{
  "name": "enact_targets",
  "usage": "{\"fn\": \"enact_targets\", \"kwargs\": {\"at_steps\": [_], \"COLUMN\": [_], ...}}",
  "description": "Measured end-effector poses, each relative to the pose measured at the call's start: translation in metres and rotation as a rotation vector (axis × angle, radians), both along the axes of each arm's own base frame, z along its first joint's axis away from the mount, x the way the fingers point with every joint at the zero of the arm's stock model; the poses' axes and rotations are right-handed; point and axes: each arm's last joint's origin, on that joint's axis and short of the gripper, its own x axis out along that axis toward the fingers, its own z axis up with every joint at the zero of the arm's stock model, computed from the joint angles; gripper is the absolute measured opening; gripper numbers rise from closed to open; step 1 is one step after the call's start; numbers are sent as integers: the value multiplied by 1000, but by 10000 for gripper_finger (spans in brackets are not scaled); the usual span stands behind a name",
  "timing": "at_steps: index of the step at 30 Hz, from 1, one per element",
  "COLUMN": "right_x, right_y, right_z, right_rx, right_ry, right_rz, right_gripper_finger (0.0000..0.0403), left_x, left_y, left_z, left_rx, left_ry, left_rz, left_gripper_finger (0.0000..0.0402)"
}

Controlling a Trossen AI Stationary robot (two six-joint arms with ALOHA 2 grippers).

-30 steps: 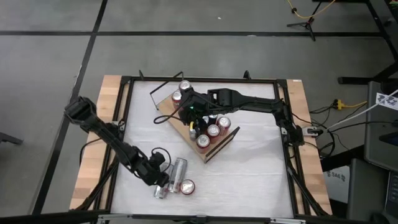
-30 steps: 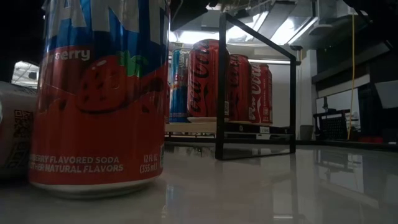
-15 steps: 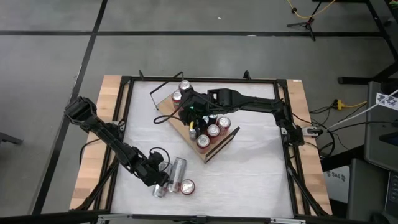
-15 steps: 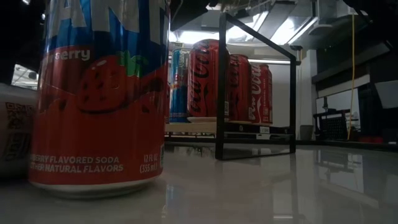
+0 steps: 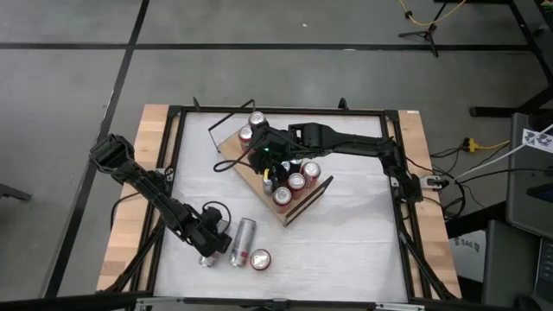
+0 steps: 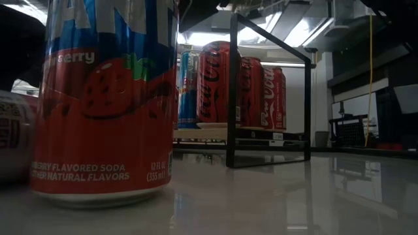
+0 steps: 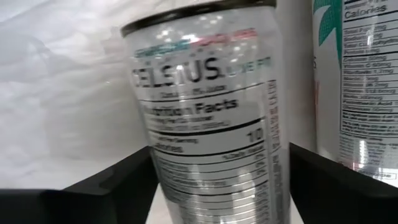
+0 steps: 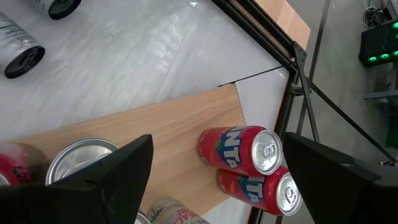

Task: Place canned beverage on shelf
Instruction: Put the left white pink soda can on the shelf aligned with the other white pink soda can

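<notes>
The left gripper (image 5: 207, 252) is low over the near-left part of the white table (image 5: 363, 250), and a silver Celsius can (image 7: 208, 118) sits between its two dark fingers (image 7: 112, 183). In the left wrist view the can fills the gap, with one finger on each side of its lower body; whether the pads actually press on it cannot be told. Just beside it lies a second silver can (image 5: 244, 235), and a red Fanta can (image 5: 260, 259) stands upright close by, looming large in the low view. The shelf (image 5: 233, 149), a light wooden board with black wire rails, sits near the table's middle and carries several upright red cans (image 5: 295, 181). The right gripper (image 5: 266, 155) hovers over the shelf with its fingers spread apart around nothing; below them the right wrist view shows bare board and two Fanta cans (image 8: 245, 152) standing upright.
</notes>
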Motion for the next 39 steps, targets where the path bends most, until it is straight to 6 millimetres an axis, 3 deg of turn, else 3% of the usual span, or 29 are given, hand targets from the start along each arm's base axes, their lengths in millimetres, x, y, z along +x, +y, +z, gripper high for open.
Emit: {"fn": "enact_targets", "kwargs": {"at_steps": [9, 26, 39], "right_x": [0, -6, -11], "right_y": [0, -1, -1], "right_z": [0, 7, 4], "right_rx": [-7, -25, -28], "right_ry": [0, -5, 59], "right_rz": [-6, -21, -18], "right_gripper_finger": [347, 347, 347], "left_x": [1, 10, 12], "left_y": [3, 24, 44], "left_z": [2, 22, 55], "left_rx": [58, 318, 799], "left_ry": [-47, -259, -438], "left_rz": [-7, 7, -134], "left_gripper_finger": [232, 237, 238]}}
